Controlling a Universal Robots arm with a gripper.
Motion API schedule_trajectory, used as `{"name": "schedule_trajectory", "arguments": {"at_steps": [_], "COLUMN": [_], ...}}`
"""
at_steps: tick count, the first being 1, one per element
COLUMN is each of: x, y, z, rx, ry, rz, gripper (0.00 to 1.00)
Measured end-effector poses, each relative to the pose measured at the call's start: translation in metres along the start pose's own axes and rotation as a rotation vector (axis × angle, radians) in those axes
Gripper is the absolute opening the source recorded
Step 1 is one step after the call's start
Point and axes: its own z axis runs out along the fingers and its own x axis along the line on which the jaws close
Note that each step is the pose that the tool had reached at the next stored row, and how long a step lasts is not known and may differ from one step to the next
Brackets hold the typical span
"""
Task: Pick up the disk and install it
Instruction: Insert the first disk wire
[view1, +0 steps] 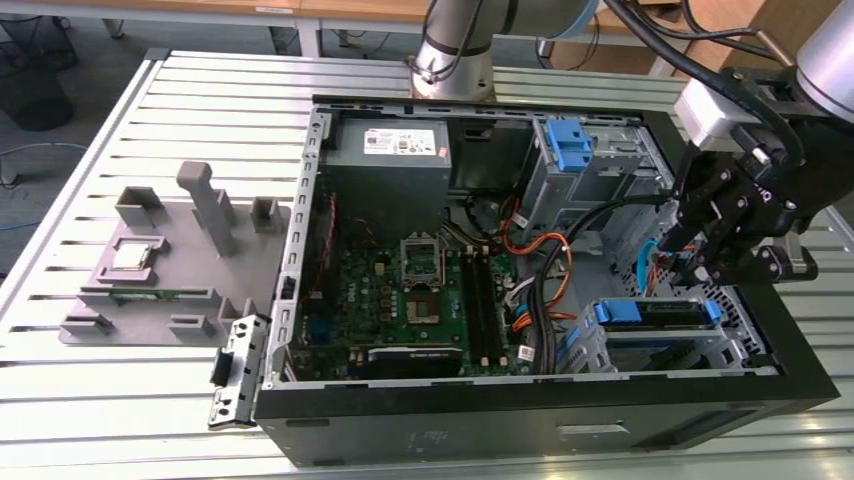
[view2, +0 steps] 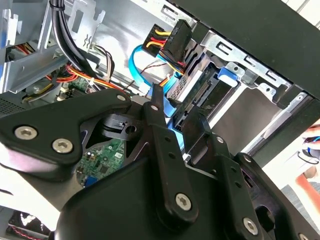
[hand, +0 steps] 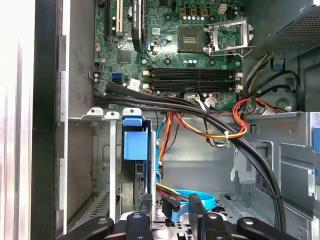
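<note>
The disk (view1: 650, 312), a flat drive in a blue plastic carrier, lies in the metal drive cage at the exterior view's lower right corner of the open computer case (view1: 534, 415). In the first wrist view its blue carrier tab (hand: 135, 145) stands in the cage slot. The second wrist view has its connector edge (view2: 206, 92). My gripper (view1: 694, 262) hangs just above the cage, beside the disk's connector end. Its two black fingers (hand: 146, 207) are apart and open, with only a blue data cable (hand: 200, 197) and a black plug behind them.
A bundle of black, orange and red cables (view1: 554, 260) runs across the case next to the cage. The green motherboard (view1: 400, 300) covers part of the case floor, with a grey power supply (view1: 390, 145) behind. A separate blue bracket (view1: 567, 145) sits in the upper bay. A grey fixture (view1: 160, 270) stands on the slatted table.
</note>
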Motion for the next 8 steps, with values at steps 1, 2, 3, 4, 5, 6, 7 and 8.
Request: {"name": "schedule_trajectory", "arguments": {"at_steps": [1,2,3,4,5,6,7,8], "x": [0.0000,0.0000,0.0000,0.0000,0.0001,0.0001,0.0001,0.0001], "y": [0.0000,0.0000,0.0000,0.0000,0.0000,0.0000,0.0000,0.0000], "z": [0.0000,0.0000,0.0000,0.0001,0.0001,0.0001,0.0001,0.0001], "rx": [0.0000,0.0000,0.0000,0.0000,0.0000,0.0000,0.0000,0.0000], "ry": [0.0001,0.0000,0.0000,-0.0002,-0.0001,0.0000,-0.0001,-0.0001], "rz": [0.000,0.000,0.000,0.000,0.000,0.000,0.000,0.000], "gripper": [0.42,0.42,0.42,0.42,0.42,0.41,0.41,0.35]}}
